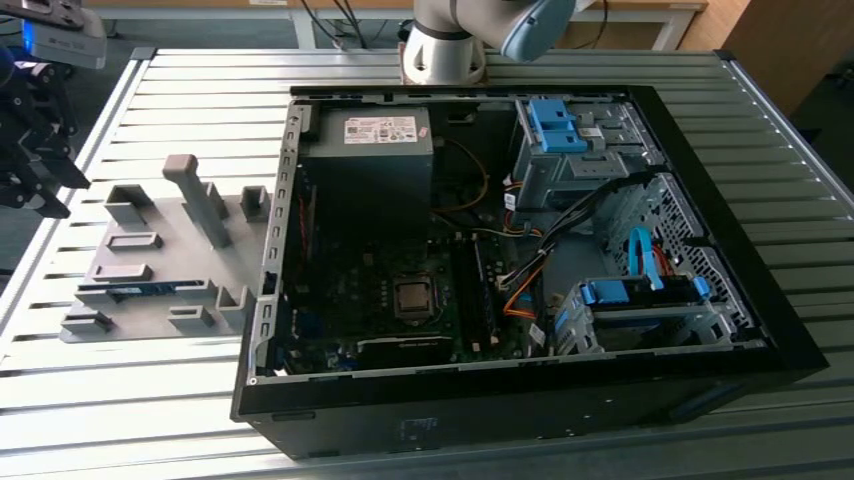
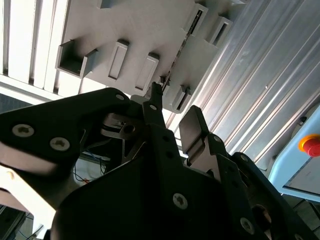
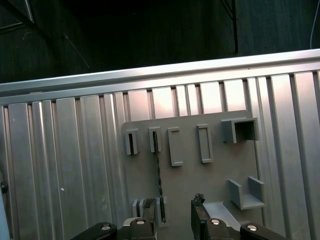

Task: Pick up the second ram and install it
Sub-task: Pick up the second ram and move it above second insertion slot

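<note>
Over 2nd ram [image 3: 158,170] edge: claw [image 3: 173,201] spread, clear.

At the exterior view's top edge the arm [image 1: 447,40] is cut off. In the first wrist view the gripper [image 3: 172,204] is cropped by the frame edge. The second ram [image 3: 158,170] is seen edge-on there, so its faces are hidden.

Robotics lab or workshop setting. The surface [image 1: 147,430] is ribbed aluminium profile, industrial stock. A robot arm base [image 1: 445,50] stands at its far edge. An open computer case [image 1: 534,425] lies on its side, board and cabling exposed. Beside it sits a grey fixture plate [image 1: 174,262] with moulded slots. The second wrist view shows a red emergency-stop button [image 2: 311,146].
</note>
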`<move>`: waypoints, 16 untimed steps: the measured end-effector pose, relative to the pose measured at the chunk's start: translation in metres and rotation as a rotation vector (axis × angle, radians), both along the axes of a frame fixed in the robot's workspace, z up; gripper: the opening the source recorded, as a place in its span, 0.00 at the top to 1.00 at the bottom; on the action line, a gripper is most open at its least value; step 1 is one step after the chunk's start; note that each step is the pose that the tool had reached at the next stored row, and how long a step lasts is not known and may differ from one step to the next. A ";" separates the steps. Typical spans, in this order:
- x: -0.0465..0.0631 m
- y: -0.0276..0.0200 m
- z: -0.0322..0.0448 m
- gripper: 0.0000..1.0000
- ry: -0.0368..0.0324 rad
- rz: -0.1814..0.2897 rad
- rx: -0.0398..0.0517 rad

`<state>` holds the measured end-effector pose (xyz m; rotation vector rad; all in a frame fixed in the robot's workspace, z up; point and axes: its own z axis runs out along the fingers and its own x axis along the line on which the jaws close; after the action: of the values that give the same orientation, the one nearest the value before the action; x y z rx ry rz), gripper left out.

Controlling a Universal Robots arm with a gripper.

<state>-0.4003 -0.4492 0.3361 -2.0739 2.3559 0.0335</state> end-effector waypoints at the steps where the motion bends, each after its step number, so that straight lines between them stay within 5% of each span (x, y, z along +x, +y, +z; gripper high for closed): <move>1: 0.000 0.0000 -0.0002 0.58 -0.0001 0.000 0.0001; 16: 0.000 -0.0007 -0.0072 0.58 0.0001 0.000 0.0001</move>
<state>-0.4002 -0.4500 0.3289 -2.0735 2.3562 0.0338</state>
